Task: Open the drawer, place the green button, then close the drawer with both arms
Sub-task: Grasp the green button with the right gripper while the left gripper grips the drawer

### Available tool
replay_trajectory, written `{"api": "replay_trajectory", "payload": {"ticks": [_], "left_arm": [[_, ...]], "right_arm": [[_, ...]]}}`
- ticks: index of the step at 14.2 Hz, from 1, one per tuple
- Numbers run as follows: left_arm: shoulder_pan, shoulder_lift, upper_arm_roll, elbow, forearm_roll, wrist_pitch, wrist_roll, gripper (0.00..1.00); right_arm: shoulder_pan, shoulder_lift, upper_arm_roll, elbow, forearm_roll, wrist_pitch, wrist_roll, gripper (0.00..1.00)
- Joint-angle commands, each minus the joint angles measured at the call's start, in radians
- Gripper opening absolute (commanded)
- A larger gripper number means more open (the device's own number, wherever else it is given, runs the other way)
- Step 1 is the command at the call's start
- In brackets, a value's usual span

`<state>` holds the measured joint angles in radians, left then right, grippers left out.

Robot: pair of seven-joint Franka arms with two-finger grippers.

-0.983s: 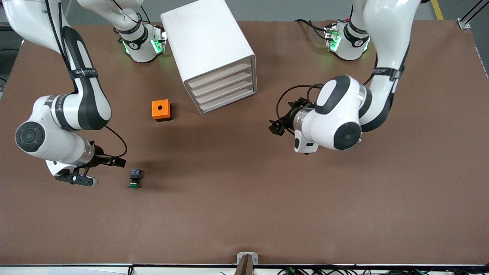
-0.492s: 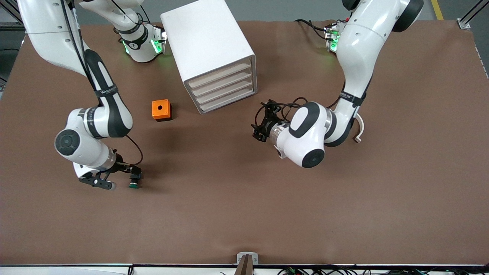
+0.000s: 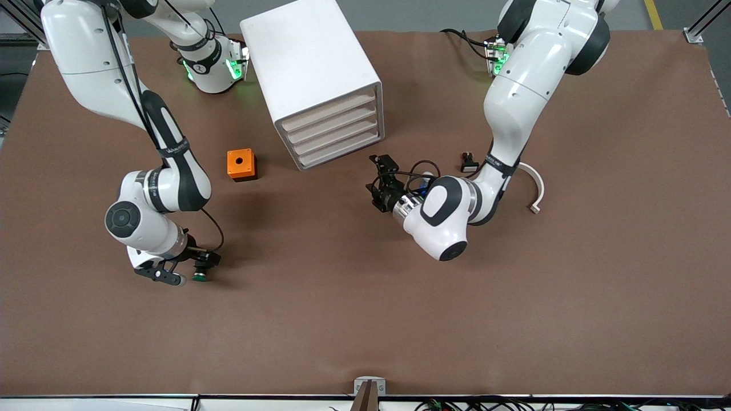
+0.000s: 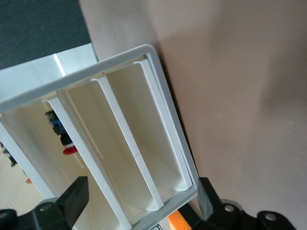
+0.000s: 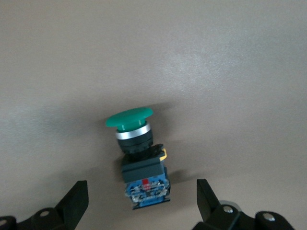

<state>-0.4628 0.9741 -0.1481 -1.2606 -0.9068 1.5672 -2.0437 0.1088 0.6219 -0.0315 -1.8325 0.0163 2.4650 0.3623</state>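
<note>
Right gripper (image 3: 184, 273): I see jaws spread, low over the button (image 3: 200, 276) lying on the counter (image 3: 365, 319).
Left gripper (image 3: 378, 181): jaws spread, facing the cabinet (image 3: 311, 68).
Drawer (image 3: 341, 151): bottommost, closed.

The brown table (image 3: 365, 319) carries the white cabinet (image 3: 311, 63), an orange cube (image 3: 241, 164), the green-capped button (image 3: 200, 277) — plus a small black switch (image 3: 469, 162) and a curved white piece (image 3: 535, 191).
</note>
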Motion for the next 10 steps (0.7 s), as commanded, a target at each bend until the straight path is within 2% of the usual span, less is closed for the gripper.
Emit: {"api": "replay_trajectory", "payload": {"ticks": [1, 3, 6, 10], "left_arm": [[-0.01, 0.035, -0.013, 0.035, -0.047, -0.022, -0.108, 0.99], [-0.022, 0.058, -0.015, 0.029, -0.096, -0.022, -0.174, 0.86], [-0.045, 0.078, -0.015, 0.027, -0.103, -0.024, -0.181, 0.6], [-0.077, 0.09, -0.024, -0.008, -0.119, -0.047, -0.179, 0.51]], "right_arm": [[-0.009, 0.027, 0.005, 0.026, -0.021, 0.0, 0.021, 1.0], [-0.012, 0.039, 0.005, 0.035, -0.021, -0.001, 0.021, 1.0], [-0.011, 0.041, 0.007, 0.039, -0.019, -0.004, 0.02, 0.91], [-0.006, 0.059, 0.007, 0.061, -0.018, -0.009, 0.018, 0.78]]}}
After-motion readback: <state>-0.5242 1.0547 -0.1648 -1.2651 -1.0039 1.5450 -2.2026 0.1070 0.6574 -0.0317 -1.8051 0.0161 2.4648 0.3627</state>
